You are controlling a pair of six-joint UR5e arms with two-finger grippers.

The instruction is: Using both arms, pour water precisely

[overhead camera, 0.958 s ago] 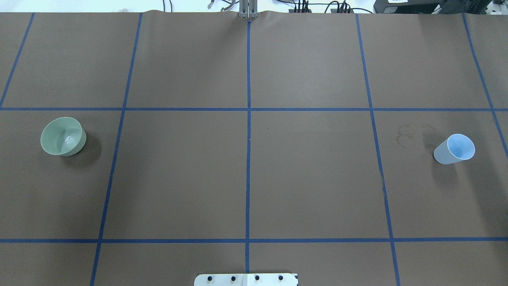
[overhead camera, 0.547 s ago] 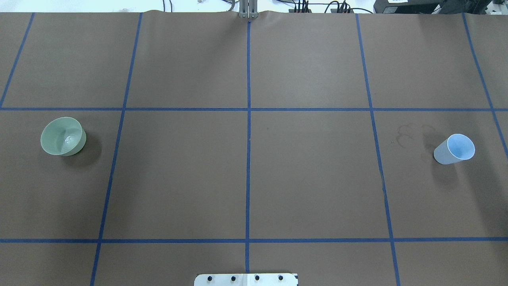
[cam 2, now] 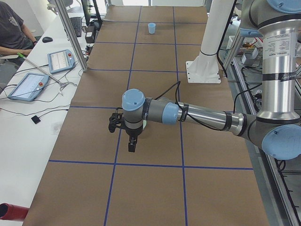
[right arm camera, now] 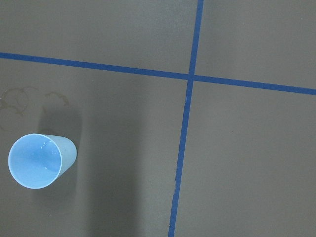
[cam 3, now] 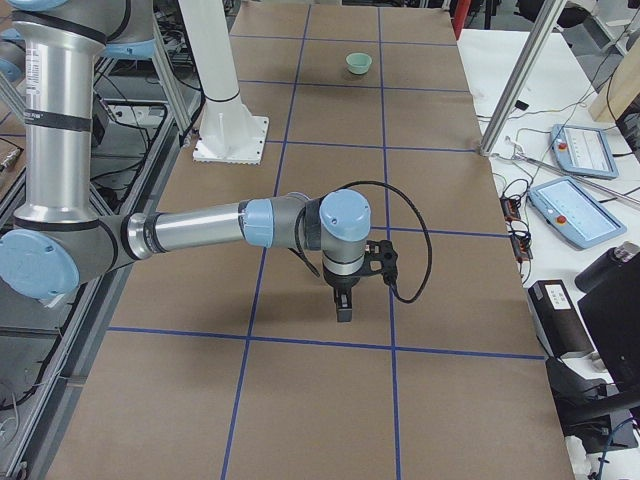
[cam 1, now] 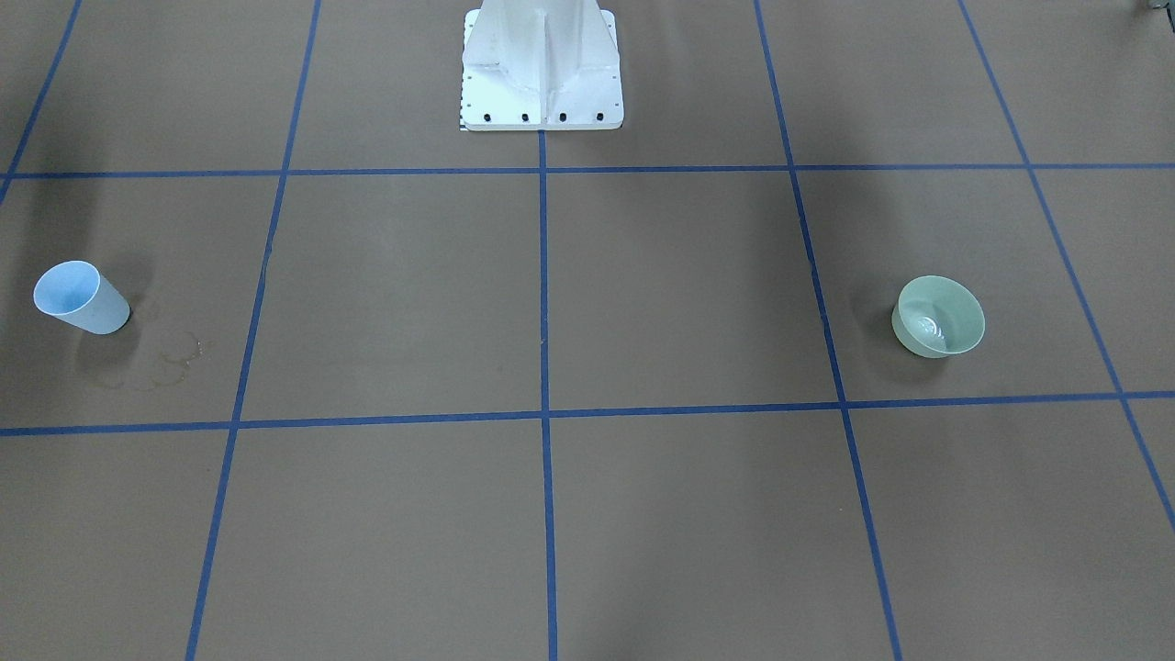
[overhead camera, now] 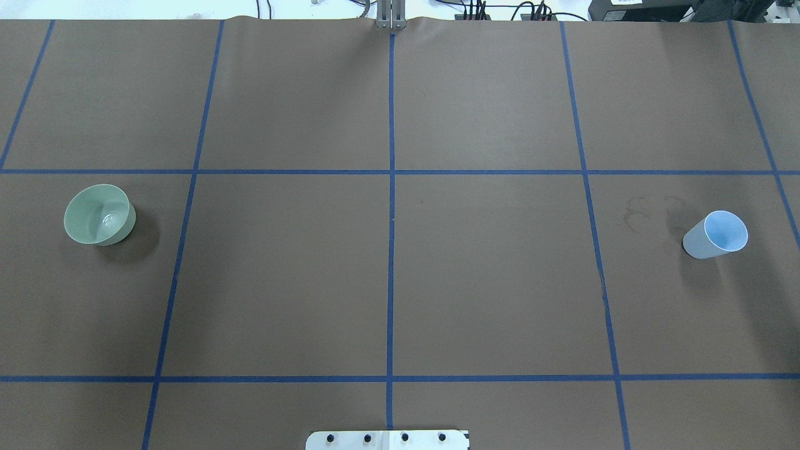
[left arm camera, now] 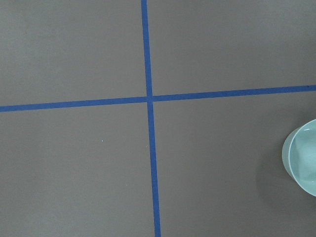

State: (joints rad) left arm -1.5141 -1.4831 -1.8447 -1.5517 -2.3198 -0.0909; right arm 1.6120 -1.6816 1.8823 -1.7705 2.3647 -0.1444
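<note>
**Q:** What does the front view show?
**A:** A brown table (cam 1: 679,514) marked into squares by blue tape (cam 1: 543,275). One blue cup (cam 1: 81,296) stands upright on the robot's right. One green bowl (cam 1: 938,317) stands on its left, well apart from the cup. The water (cam 1: 927,325) is a white glint at the bottom of the bowl. Faint stains (cam 1: 174,353) lie just beside the cup. One white pedestal (cam 1: 542,64) is at the top. No arm shows.

**Q:** And overhead?
**A:** Bowl on the left, cup on the right, nothing near either.

**Q:** The left side view?
**A:** The left arm (cam 2: 202,117) reaches out over the table with the left gripper (cam 2: 133,143) pointing down. I see nothing in it. I cannot tell whether its fingers are apart or together.

**Q:** The right side view?
**A:** Much the same: the right arm (cam 3: 200,228) is stretched out and the right gripper (cam 3: 344,305) hangs above the table. It looks empty, but I cannot tell how its fingers are set.

**Q:** The wrist cameras?
**A:** The left one catches only the bowl's edge at the right border. The right one looks down into the cup, which seems dry, though I am not sure.

**Q:** How far along is the task?
**A:** I judge that no pour is under way, since both vessels rest on the table with nothing holding them. Gripping, bringing them together and tipping appear to be left.

**Q:** Counts?
**A:** One cup, one bowl, two arms, two grippers, one pedestal.
</note>
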